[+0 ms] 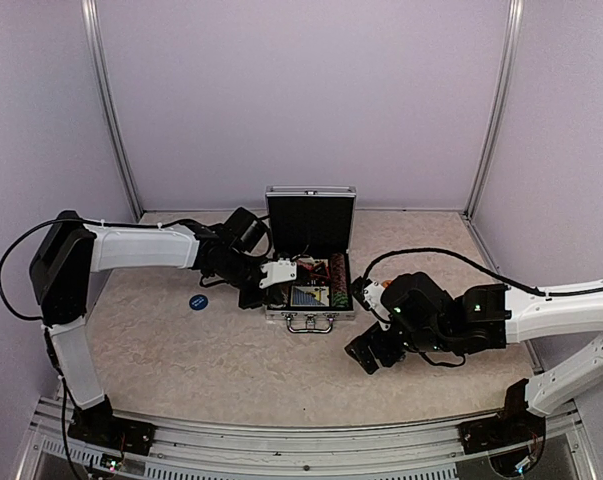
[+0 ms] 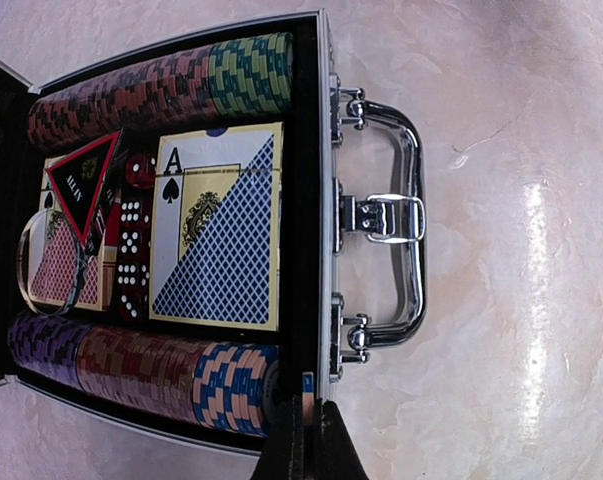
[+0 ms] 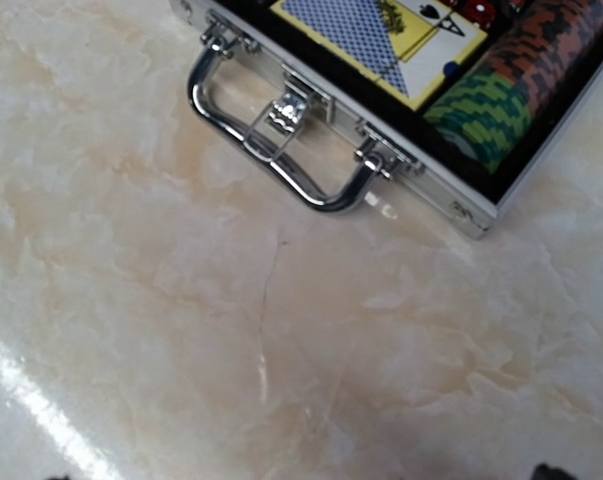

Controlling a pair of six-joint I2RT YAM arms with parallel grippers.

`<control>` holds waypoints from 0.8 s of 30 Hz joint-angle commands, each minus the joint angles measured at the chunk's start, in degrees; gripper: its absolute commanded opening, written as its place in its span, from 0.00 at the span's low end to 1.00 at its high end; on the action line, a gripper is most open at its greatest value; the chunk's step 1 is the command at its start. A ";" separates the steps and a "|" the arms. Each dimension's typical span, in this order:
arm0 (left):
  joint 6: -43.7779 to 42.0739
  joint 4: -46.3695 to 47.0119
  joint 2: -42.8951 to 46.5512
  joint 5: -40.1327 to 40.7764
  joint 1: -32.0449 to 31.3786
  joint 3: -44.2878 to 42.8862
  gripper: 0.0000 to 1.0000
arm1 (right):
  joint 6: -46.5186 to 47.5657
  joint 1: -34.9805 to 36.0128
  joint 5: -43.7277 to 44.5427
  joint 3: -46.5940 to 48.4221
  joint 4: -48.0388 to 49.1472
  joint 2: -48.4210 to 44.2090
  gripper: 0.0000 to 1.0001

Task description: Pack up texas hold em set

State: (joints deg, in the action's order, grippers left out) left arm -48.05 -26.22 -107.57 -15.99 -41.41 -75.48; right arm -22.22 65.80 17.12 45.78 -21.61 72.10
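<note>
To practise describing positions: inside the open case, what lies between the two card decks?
A column of red dice lies between the ace-faced deck and the partly covered deck; the left wrist view shows it.

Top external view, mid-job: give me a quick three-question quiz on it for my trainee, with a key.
1. True or false: the silver case has its lid raised.
2. Where is the blue disc? A inside the case; B on the table, left of the case; C leaning on the lid.
3. Fill in: over the case's left edge, the left pincer is ___ (open or shut).
Key: 1 true; 2 B; 3 shut.
</note>
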 commanded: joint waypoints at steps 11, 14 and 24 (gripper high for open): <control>-0.60 2.05 -0.12 -1.25 1.40 -2.03 0.00 | -0.28 -0.68 -0.50 -0.60 0.04 -0.41 1.00; -0.53 2.25 0.08 -1.61 1.42 -2.12 0.00 | -0.11 -0.67 -0.52 -0.52 0.09 -0.36 1.00; -0.28 2.36 -2.05 -0.68 1.42 -2.93 0.00 | -0.08 -0.76 -0.91 -0.49 0.00 -0.34 1.00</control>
State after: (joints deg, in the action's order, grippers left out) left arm -48.07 -24.91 -108.12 -16.49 -40.40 -76.27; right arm -22.15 65.45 16.69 45.78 -21.58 72.10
